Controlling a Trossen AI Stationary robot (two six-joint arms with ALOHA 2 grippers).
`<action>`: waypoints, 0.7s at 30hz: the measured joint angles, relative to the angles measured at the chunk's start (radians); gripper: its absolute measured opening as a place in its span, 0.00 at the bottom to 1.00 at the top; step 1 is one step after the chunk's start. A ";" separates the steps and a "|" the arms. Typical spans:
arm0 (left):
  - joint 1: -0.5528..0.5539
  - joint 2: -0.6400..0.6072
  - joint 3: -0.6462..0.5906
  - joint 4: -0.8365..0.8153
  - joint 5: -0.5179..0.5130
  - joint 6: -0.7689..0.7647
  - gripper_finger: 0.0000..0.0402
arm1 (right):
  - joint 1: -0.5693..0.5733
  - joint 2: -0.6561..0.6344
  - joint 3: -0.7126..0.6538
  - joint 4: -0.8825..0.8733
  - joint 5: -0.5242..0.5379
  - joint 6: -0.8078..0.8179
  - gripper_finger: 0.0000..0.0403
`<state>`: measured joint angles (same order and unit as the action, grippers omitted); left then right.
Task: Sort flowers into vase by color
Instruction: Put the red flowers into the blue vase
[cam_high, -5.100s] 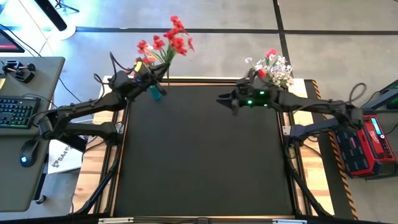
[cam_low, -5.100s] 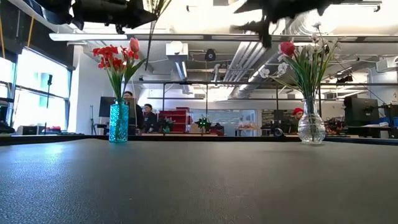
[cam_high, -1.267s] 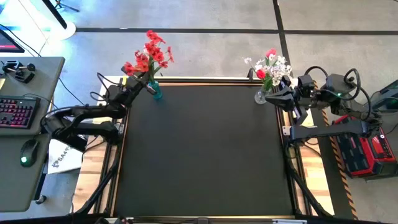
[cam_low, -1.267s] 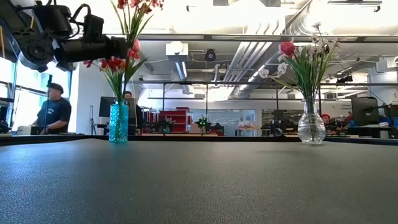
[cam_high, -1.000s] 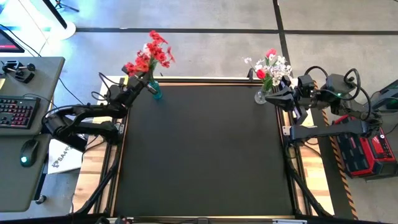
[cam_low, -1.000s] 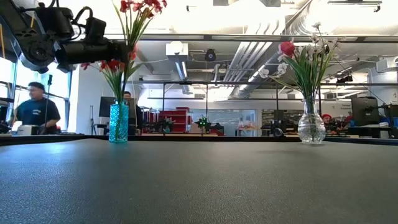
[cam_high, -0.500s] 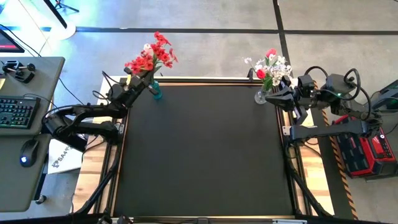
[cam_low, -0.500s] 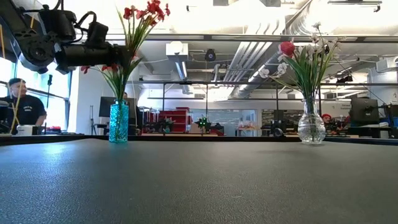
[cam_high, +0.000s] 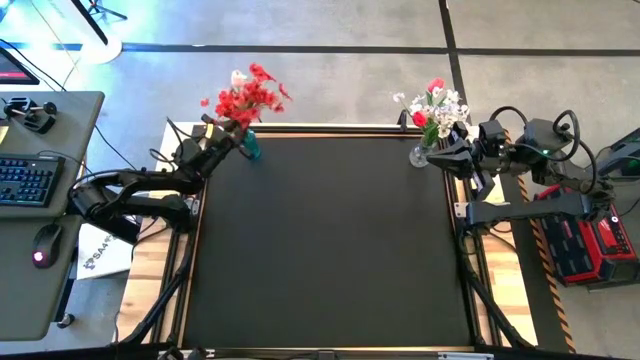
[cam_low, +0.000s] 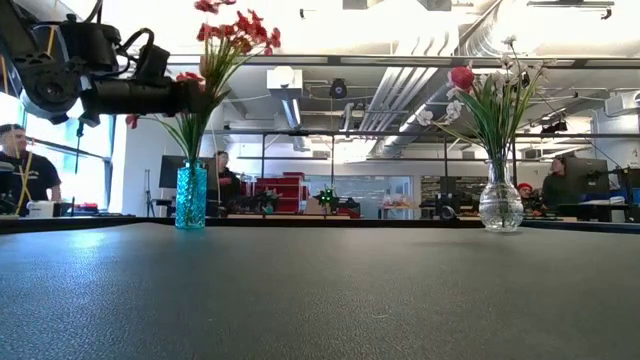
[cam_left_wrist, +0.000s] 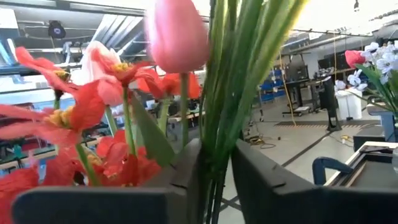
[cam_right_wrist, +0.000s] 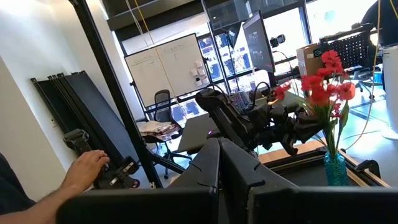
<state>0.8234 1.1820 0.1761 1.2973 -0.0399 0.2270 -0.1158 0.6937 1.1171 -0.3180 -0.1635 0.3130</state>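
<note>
A blue vase (cam_high: 250, 148) (cam_low: 191, 197) stands at the table's far left. The flowers in it are a red bunch (cam_high: 245, 98) (cam_low: 235, 30) with a pink tulip (cam_left_wrist: 177, 34), their lower stems inside the vase. My left gripper (cam_high: 228, 135) (cam_low: 205, 98) (cam_left_wrist: 216, 180) reaches in level just above the vase, open a little, with the stems between its fingers. At the far right a clear vase (cam_high: 420, 157) (cam_low: 500, 205) holds white blossoms and a red rose (cam_high: 437, 105) (cam_low: 490, 95). My right gripper (cam_high: 445, 152) (cam_right_wrist: 219, 165) waits beside it, shut and touching nothing. My left gripper has the bunch's green stems (cam_left_wrist: 217, 155) between its two fingers, a little above the vase's mouth. The fingers come level from the table's left and lie across the stems. The stems lie against one finger (cam_left_wrist: 189, 180), and a slit of light shows beside the other. The bunch stands nearly upright in the vase.
The black tabletop (cam_high: 320, 240) lies between the two vases. A desk with a keyboard (cam_high: 30, 175) is off the left edge and a red device (cam_high: 585, 235) off the right. People stand in the room behind, and a hand (cam_right_wrist: 87, 165) shows in the right wrist view.
My left gripper has come down a little over the blue vase. The red bunch has sunk with it, and its blooms have tipped toward the table's right.
</note>
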 joint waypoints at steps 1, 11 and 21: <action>0.000 0.000 0.000 -0.001 0.000 -0.006 0.21 | 0.000 0.000 0.000 0.000 0.000 0.000 0.00; -0.017 -0.019 0.000 -0.011 0.010 -0.039 0.33 | 0.000 0.000 0.000 0.000 0.000 0.000 0.00; -0.051 -0.056 0.001 -0.012 0.066 -0.036 0.33 | 0.000 0.000 0.000 0.000 0.000 0.000 0.00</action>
<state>0.7727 1.1263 0.1768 1.2858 0.0265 0.1909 -0.1158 0.6933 1.1170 -0.3180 -0.1635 0.3130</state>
